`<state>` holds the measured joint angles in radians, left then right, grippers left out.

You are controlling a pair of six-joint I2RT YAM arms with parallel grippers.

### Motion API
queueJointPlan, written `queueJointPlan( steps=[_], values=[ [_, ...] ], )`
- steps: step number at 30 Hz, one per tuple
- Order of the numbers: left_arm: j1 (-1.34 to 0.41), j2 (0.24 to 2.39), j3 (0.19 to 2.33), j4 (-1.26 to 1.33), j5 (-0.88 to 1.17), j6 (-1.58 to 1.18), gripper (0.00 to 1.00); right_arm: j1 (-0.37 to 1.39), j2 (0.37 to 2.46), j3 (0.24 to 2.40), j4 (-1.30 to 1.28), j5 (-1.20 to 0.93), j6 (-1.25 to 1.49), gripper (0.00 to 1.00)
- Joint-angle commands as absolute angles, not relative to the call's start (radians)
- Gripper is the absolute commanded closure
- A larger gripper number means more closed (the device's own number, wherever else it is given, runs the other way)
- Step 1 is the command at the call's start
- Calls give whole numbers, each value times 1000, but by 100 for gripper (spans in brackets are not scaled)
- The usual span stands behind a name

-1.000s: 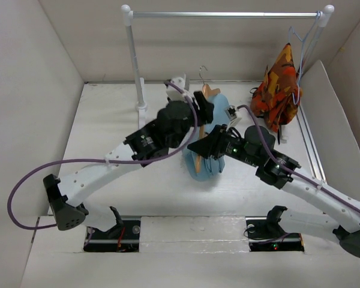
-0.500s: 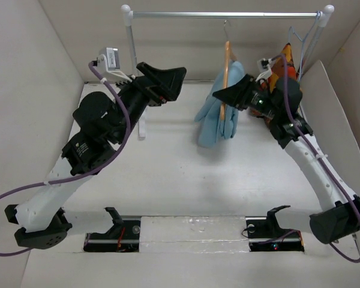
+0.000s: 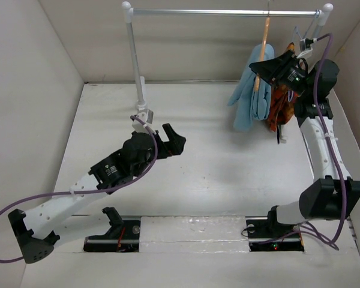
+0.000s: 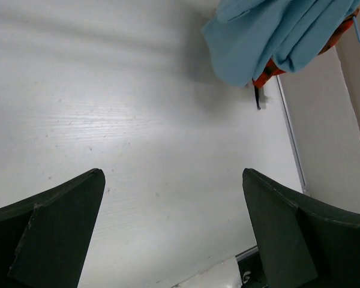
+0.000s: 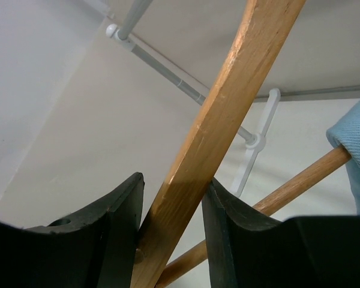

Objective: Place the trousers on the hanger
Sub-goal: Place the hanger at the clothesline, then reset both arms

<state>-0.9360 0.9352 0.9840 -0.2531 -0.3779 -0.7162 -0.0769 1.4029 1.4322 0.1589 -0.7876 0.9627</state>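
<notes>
The light-blue trousers [image 3: 250, 93] hang folded over the tan wooden hanger [image 3: 263, 51], whose metal hook reaches the rail [image 3: 228, 12] near its right end. My right gripper [image 3: 270, 65] is shut on the hanger's arm, high up by the rail. In the right wrist view the wooden arm [image 5: 222, 114] runs between my two fingers [image 5: 117, 222], with the hanger's lower bar and a bit of blue cloth [image 5: 357, 162] at the right. My left gripper [image 3: 175, 142] is open and empty, well above the table. The left wrist view shows the trousers [image 4: 276, 36] far ahead.
An orange-red patterned garment [image 3: 282, 102] hangs on a thin wire hanger behind the trousers at the rail's right end. The rack's left post [image 3: 136, 66] stands at the back left of the table. White walls enclose the table on three sides.
My right gripper carried the hanger with the trousers up and right, from the table middle to the rail's right end. My left arm let go, pulled back and came down some way over the table's left middle.
</notes>
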Motion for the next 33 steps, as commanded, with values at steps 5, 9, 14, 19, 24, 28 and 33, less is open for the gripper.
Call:
queueJointPlan(
  steps=[5, 9, 14, 19, 24, 28, 33],
  values=[
    [-937, 825, 897, -281, -426, -796, 1, -185, 1367, 1381, 652, -850, 989, 100],
    [-937, 811, 859, -282, -417, -815, 1, -195, 1339, 1287, 641, -851, 967, 100],
    [-937, 821, 844, -290, -407, -831, 1, -204, 1318, 1220, 597, -861, 928, 100],
    [-937, 834, 862, -287, -407, -827, 1, -216, 1287, 1249, 394, -862, 793, 72],
    [-937, 879, 908, -302, -393, -822, 1, -252, 1234, 1396, 5, -815, 496, 4],
    [-937, 913, 994, -319, -411, -816, 1, -272, 1166, 1488, -228, -729, 339, 0],
    [-937, 933, 1139, -342, -498, -767, 1, -183, 1048, 1505, -301, -666, 200, 0]
  ],
)
